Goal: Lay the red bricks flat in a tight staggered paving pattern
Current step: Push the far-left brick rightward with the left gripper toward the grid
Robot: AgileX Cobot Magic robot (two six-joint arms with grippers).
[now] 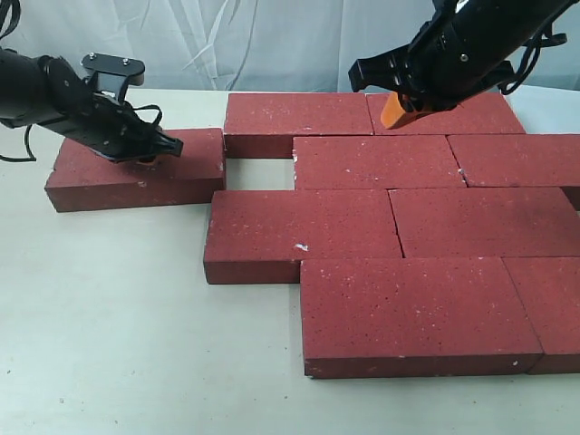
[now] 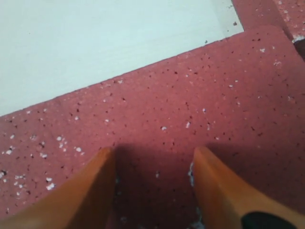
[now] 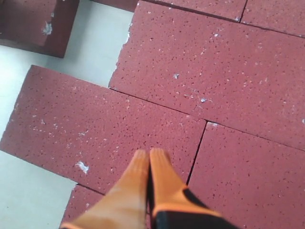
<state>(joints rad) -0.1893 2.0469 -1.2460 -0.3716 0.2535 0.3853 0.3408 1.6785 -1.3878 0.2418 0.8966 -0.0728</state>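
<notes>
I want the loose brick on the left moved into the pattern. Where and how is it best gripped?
Across its short width near mid-length, coming straight down. The loose brick lies flat on the table with both long sides free, while its end nearest the pattern sits close to the next brick. The open left claw is over its top; whether it spans that width is unclear.

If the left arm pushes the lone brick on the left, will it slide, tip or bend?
The brick is a thick solid slab, so probably heavy and stiff; it should not bend. It lies flat and wide, so tipping seems unlikely. Its rough speckled surface suggests it will drag on the table rather than glide.
</notes>
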